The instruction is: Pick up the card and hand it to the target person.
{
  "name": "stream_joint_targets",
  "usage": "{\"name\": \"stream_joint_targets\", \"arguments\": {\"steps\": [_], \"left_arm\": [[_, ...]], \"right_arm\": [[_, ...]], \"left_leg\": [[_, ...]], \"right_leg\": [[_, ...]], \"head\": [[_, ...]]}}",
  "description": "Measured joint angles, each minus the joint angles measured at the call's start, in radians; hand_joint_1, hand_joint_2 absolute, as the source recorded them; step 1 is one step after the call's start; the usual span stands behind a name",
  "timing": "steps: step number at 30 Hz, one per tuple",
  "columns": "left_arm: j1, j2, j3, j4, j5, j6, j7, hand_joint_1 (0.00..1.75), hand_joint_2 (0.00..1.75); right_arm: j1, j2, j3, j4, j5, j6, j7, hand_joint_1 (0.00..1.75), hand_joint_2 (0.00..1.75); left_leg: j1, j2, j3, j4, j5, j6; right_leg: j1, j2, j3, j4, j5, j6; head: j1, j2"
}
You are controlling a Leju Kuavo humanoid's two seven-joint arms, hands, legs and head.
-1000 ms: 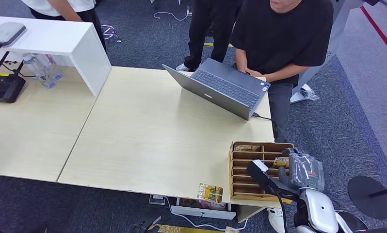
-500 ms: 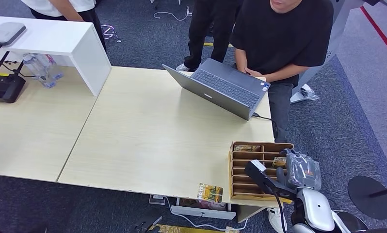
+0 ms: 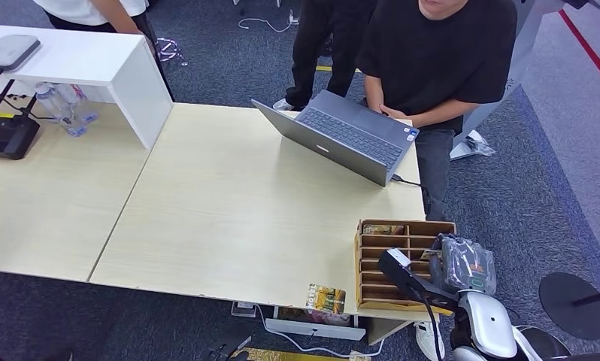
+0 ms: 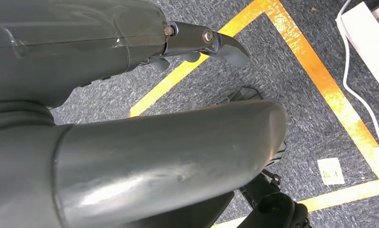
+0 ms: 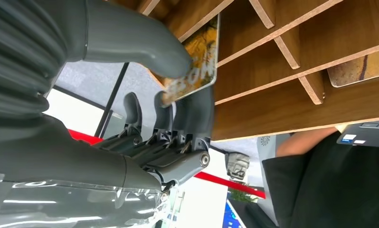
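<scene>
My right hand (image 3: pixel 465 265) is at the right side of the wooden card rack (image 3: pixel 374 265) on the table's near right corner. In the right wrist view its thumb (image 5: pixel 145 45) and fingers (image 5: pixel 197 111) pinch a yellow-brown card (image 5: pixel 197 64) whose far end is still inside a slot of the rack (image 5: pixel 282 95). A second card (image 5: pixel 361 71) lies in another slot. A person in a black shirt (image 3: pixel 440 60) sits behind the laptop (image 3: pixel 342 135). My left hand (image 4: pixel 145 142) hangs over the carpet, holding nothing, fingers apart.
A loose card (image 3: pixel 325 298) lies on the light wood table (image 3: pixel 229 210) at its front edge, left of the rack. Another card (image 3: pixel 382 229) sits in the rack's top slot. A white shelf (image 3: pixel 79 60), bottles and a black device stand at the far left.
My right hand has shifted slightly toward the rack and now covers most of the card in the head view. The person at the far left has moved a little.
</scene>
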Motion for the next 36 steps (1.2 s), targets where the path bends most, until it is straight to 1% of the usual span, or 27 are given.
{"name": "stream_joint_targets", "arguments": {"steps": [5,20,24,30,36], "left_arm": [[0.0,0.0,0.0,0.0,-0.002,0.0,0.0,0.0,0.0],[0.0,-0.001,0.0,0.0,-0.003,0.0,0.0,0.0,0.0],[0.0,-0.002,0.0,0.0,-0.003,0.0,0.0,0.0,0.0],[0.0,-0.003,0.0,0.0,-0.003,0.0,-0.001,0.0,0.0],[0.002,-0.002,0.0,0.0,-0.003,0.0,-0.008,0.0,0.0]], "right_arm": [[-0.002,0.0,0.0,0.0,0.004,0.005,0.0,1.35,1.75],[-0.006,0.0,0.0,0.0,0.013,0.01,0.0,1.44,1.75],[-0.006,-0.004,0.0,-0.005,0.021,0.009,0.0,1.5,1.75],[-0.006,-0.031,-0.002,-0.059,0.036,0.04,0.0,1.55,1.75],[-0.013,-0.075,-0.022,-0.171,0.053,0.114,0.0,1.56,1.75]], "left_leg": [[0.0,0.0,0.0,0.0,0.0,0.0],[0.0,0.0,0.0,0.0,0.0,0.0],[0.0,0.0,0.0,0.0,0.0,0.0],[0.0,0.0,0.0,0.0,0.0,0.0],[0.0,0.0,0.0,0.0,0.0,0.0]], "right_leg": [[0.0,0.0,0.0,0.0,0.0,0.0],[0.0,0.0,0.0,0.0,0.0,0.0],[0.0,0.0,0.0,0.0,0.0,0.0],[0.0,0.0,0.0,0.0,0.0,0.0],[0.0,0.0,0.0,0.0,0.0,0.0]], "head": [[0.0,0.0],[0.0,0.0],[0.0,0.0],[0.0,0.0],[0.0,0.0]]}}
